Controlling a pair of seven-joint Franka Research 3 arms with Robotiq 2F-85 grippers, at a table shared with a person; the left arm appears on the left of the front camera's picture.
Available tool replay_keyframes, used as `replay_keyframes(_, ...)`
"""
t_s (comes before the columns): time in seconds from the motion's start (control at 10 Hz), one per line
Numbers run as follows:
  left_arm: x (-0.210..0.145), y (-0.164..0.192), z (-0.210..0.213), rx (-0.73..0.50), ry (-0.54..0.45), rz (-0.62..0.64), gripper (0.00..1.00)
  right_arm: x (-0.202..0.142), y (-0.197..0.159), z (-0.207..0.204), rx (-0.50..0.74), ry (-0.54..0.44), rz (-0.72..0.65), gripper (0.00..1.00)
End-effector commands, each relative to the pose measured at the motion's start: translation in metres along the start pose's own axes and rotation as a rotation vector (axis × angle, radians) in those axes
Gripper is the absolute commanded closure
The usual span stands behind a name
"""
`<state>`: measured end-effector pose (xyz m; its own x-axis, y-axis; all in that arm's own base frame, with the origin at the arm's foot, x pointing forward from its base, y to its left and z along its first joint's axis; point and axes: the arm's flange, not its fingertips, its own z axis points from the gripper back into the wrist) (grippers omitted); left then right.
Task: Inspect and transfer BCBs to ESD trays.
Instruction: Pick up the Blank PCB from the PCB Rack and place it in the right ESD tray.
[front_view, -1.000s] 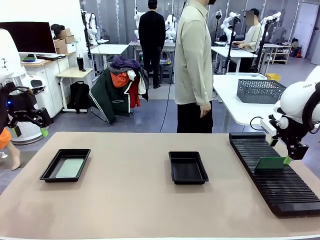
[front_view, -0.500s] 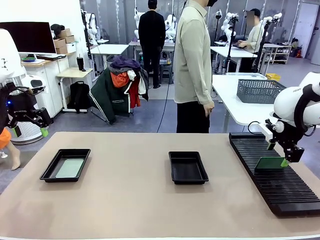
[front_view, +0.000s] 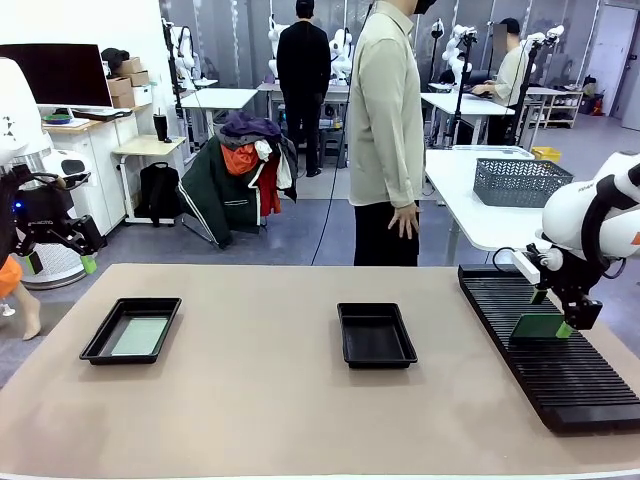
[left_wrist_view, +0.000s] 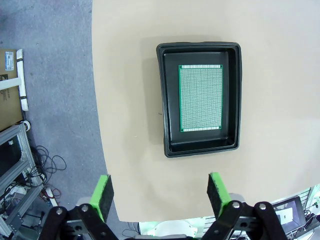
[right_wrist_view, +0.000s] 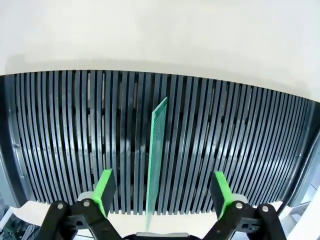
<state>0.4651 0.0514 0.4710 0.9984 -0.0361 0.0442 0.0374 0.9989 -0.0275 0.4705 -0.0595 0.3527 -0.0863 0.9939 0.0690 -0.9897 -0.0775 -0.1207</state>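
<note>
One BCB (front_view: 140, 336) lies flat in the left ESD tray (front_view: 98, 344); the left wrist view shows this green board (left_wrist_view: 201, 98) inside the black tray (left_wrist_view: 162, 100). The middle ESD tray (front_view: 376, 335) holds nothing. Another BCB (front_view: 537, 327) stands on edge in the slotted rack (front_view: 560, 380). My right gripper (front_view: 552, 312) is open and straddles it: in the right wrist view the thin board (right_wrist_view: 159, 130) rises between the green pads (right_wrist_view: 105, 187) with a gap on each side. My left gripper (front_view: 62, 262) hangs open, high off the table's left edge, its fingers (left_wrist_view: 102, 195) empty.
The long black ribbed rack (right_wrist_view: 75, 125) fills the table's right side. A person in a pale shirt (front_view: 385, 120) stands at the far edge behind the middle tray. Bare table surface (front_view: 260, 400) lies between the trays and in front of them.
My right arm has shifted a little to the left over the rack, bringing its gripper closer around the standing board. The left arm has not moved. The person's hand has swung slightly.
</note>
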Motion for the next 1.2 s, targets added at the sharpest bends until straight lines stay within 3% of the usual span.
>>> replay_keyframes(0.0,-0.0008,-0.0008,-0.0011,-0.007,-0.007,0.003,0.00,-0.0018,0.0055,-0.0092,-0.035,-0.019,-0.021,0.00)
replay_keyframes(0.4,-0.0008,-0.0008,-0.0011,-0.007,-0.007,0.003,0.00,0.0005,0.0107,-0.0088,-0.038,0.004,-0.031,0.00)
replay_keyframes(1.1,-0.0008,-0.0008,-0.0011,-0.007,-0.007,0.003,0.00,0.0037,0.0143,-0.0057,-0.039,0.030,-0.038,0.23)
